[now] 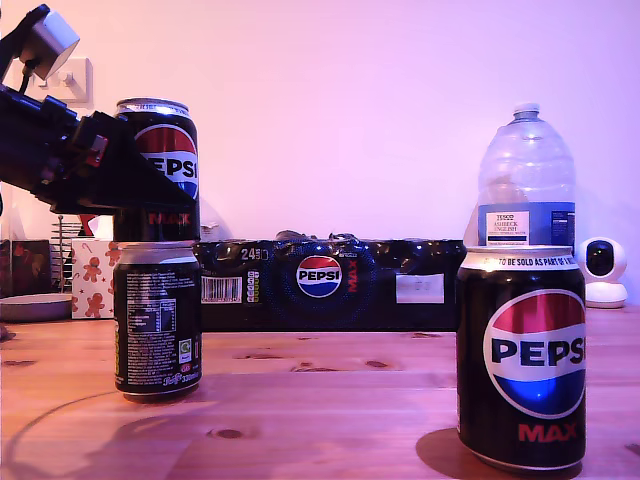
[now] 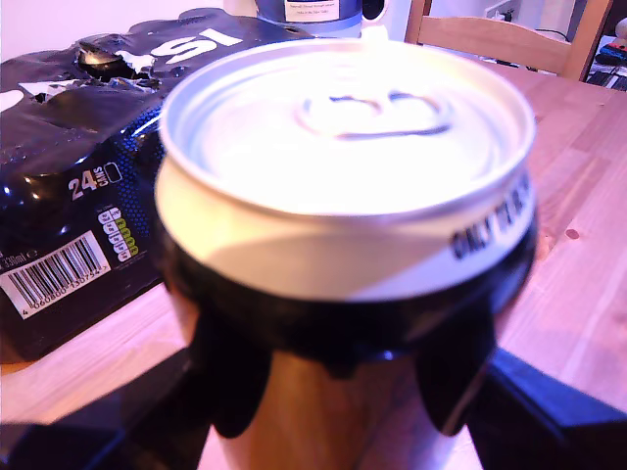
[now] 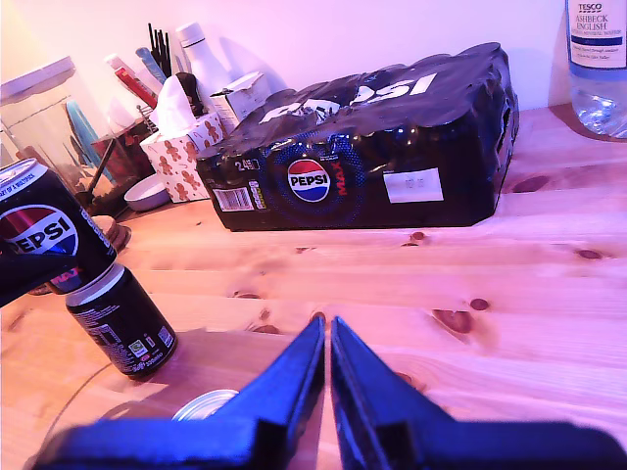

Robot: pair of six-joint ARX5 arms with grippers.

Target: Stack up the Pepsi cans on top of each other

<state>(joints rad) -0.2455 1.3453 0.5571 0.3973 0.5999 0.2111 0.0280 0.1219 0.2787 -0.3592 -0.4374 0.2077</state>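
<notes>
Status: stack partly built. My first gripper (image 1: 125,185) has its fingers clamped round the lower body of the upper Pepsi can (image 1: 158,165), which stands on the lower Pepsi can (image 1: 157,320) at the exterior view's left. In that view the upper can's base appears to meet the lower can's rim, but I cannot tell whether its weight is fully seated or whether the two are exactly in line. The first wrist view shows the held can's silver lid (image 2: 343,122) and my fingers (image 2: 230,392) on either side of its body.

Remaining, as I judge it: release this can without tipping it, then bring the third Pepsi can (image 1: 521,355) onto the stack. That can stands upright on the bench (image 1: 320,400) in the foreground at the exterior view's right, well apart from the stack.

My second gripper (image 3: 326,338) hangs over bare bench with its fingers pressed together and nothing between them. A silver can top (image 3: 206,403) shows just beside it in the second wrist view; it is probably the third can, though I cannot confirm this.

Surroundings: the shrink-wrapped Pepsi multipack (image 1: 330,282) lies along the back of the bench behind the stack. The water bottle (image 1: 525,180) stands behind the third can. A small white camera (image 1: 602,270) sits at the exterior view's far right, and a gingerbread-print box (image 1: 92,275) behind the stack.

Obstructions: the bench between the stack and the third can is open. The main risk is the first arm beside the stack and the tall, narrow column itself.
</notes>
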